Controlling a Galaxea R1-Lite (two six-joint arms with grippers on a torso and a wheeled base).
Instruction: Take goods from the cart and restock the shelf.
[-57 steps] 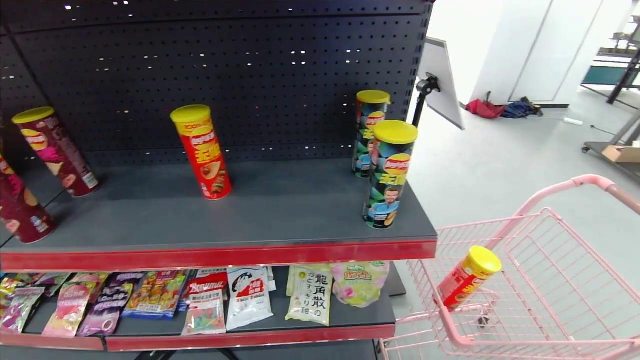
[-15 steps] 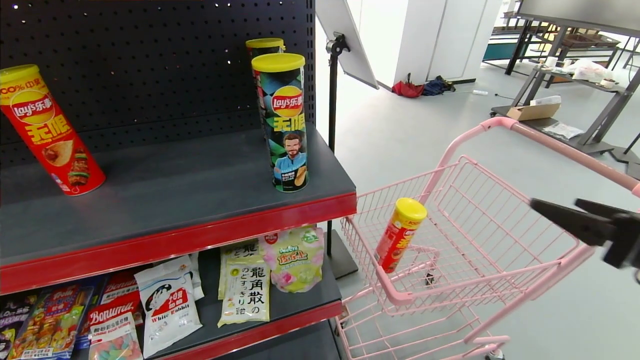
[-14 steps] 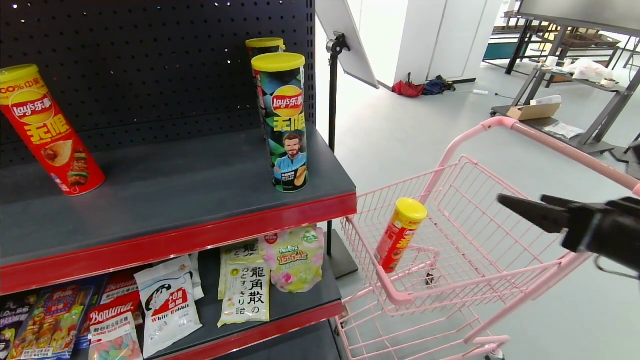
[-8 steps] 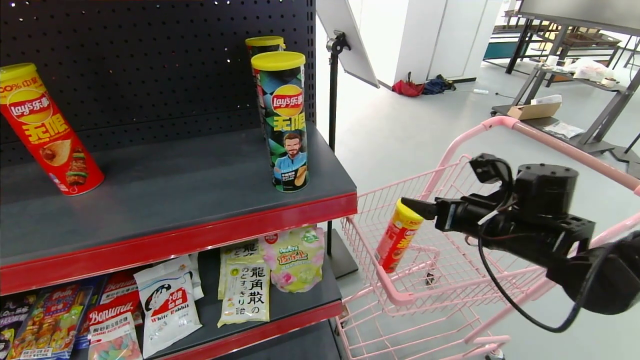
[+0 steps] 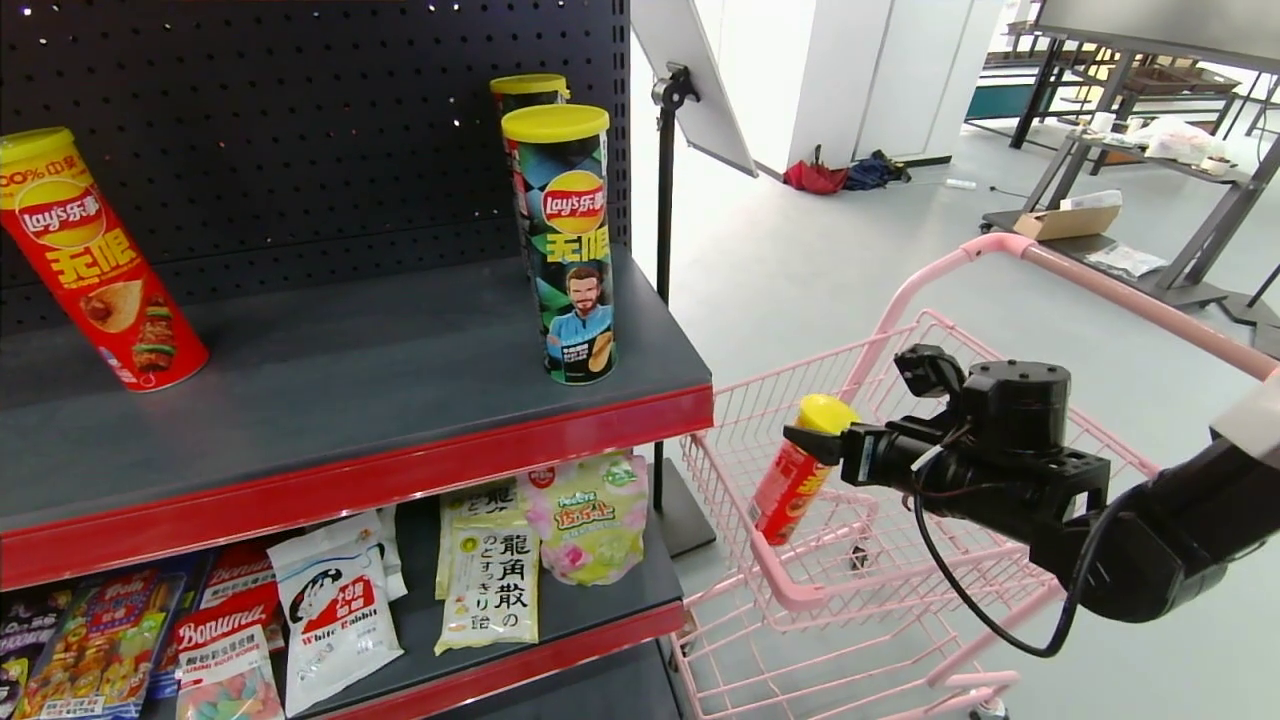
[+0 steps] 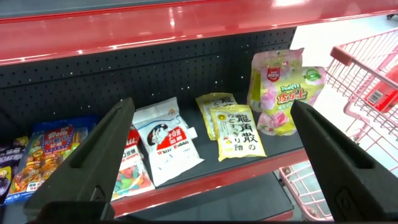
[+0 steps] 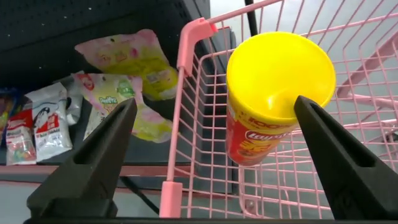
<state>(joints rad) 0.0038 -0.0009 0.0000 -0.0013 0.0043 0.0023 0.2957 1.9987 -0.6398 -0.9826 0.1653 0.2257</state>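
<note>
Right gripper [image 5: 806, 441] now lower, nearer the red can [image 5: 789, 487]

chip can [image 5: 790, 490] leaning in cart [image 5: 790, 592], right of shelf [image 5: 350, 390]; right end effector [image 5: 803, 440] at its top.

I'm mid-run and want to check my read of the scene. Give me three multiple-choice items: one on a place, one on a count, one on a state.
1. Where is the can nearest the right gripper?
A. In the cart
B. On a table
C. On the floor

2. How many cans does the head view show on the top shelf?
A. One
B. Three
C. Five

3. The right gripper is:
A. shut on the can
B. shut on nothing
C. open

Answers:
1 A: it leans against the cart's wire wall.
2 B: one red can and two dark cans.
3 C: its fingers stand wide apart by the yellow lid.
</note>
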